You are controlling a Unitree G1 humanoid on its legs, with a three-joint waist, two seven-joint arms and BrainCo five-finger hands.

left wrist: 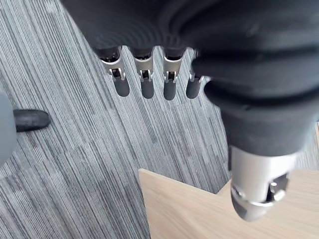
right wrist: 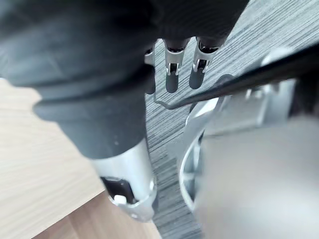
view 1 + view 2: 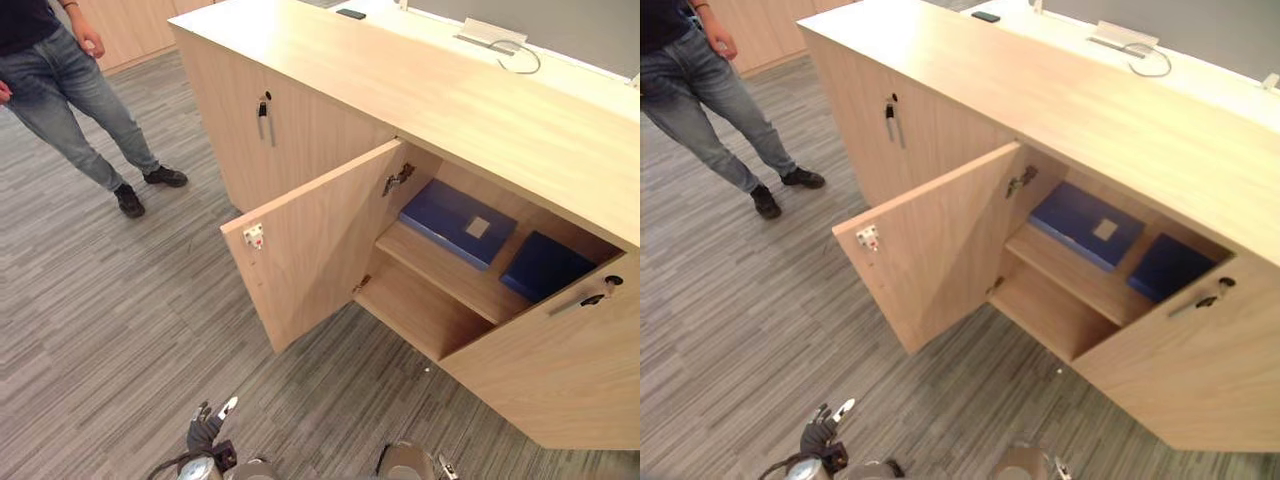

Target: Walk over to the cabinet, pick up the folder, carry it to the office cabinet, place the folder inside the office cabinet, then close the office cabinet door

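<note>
The cabinet stands open. Its left door is swung wide out over the carpet, and its right door is shut. Inside, a blue folder with a pale label lies flat on the upper shelf. A second folder, also blue, lies just beside it, partly behind the right door. The lower shelf is bare wood.

The left hand hangs low, well apart from the cabinet, its fingers straight and released over the carpet. The right hand is low too, its fingers loose and grasping nothing.

A person in jeans stands on the carpet off the cabinet's left end.
</note>
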